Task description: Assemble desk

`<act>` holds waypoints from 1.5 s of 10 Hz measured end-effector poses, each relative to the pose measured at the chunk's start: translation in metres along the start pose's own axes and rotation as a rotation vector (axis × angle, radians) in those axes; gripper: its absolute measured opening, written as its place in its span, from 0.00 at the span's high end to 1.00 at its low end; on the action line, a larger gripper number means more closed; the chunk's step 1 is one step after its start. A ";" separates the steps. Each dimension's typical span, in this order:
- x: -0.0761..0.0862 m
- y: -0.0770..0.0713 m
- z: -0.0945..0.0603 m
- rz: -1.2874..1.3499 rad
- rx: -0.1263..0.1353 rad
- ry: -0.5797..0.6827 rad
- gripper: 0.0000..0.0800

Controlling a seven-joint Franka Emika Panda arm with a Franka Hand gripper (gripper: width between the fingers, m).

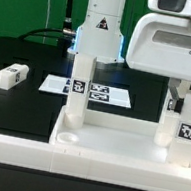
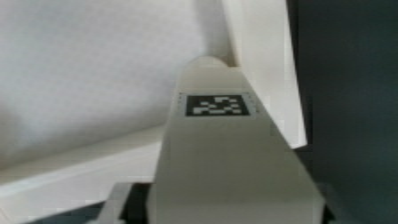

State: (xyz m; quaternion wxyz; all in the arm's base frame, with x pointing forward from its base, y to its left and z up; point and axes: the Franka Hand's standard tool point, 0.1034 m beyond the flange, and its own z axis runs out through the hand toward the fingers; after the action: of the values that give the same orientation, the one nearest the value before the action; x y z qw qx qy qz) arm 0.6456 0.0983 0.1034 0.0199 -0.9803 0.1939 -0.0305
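Nearest to us, the desk top [image 1: 95, 144] lies rim-up at the near edge of the counter [image 1: 11, 104]: white moulded plastic, tray-like, raised rim, a round socket [image 1: 68, 136] at its corner. One leg [image 1: 79, 93] stands upright behind that socket, square-section, tag on its face.

At the exterior view's right a second leg [image 1: 184, 129] stands upright over the near-right corner, directly under the claw [image 1: 179, 98]. In the wrist view the tagged leg [image 2: 217, 150] fills the middle, and we judge the claw narrowed onto it, holding it, though we see no finger contact clearly.

Risks, as we judge them: the leg is smooth hard plastic, so it could slip or twist in the grip; if tilted off the socket axis it could jam or cross-seat; pushing could slide the top.

Further back: a loose leg [image 1: 11, 75] lies on its side near the left edge, the marker board [image 1: 96, 90] flat mid-counter.
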 end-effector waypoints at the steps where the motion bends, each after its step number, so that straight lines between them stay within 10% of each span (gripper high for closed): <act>1: 0.000 0.001 0.000 0.075 0.003 -0.001 0.64; 12: -0.003 0.006 0.001 0.995 0.019 -0.048 0.64; 15: -0.003 0.007 0.003 0.890 0.018 -0.046 0.37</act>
State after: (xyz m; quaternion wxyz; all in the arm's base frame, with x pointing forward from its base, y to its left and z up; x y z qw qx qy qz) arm 0.6399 0.0929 0.1001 0.0439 -0.8015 0.5963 0.0013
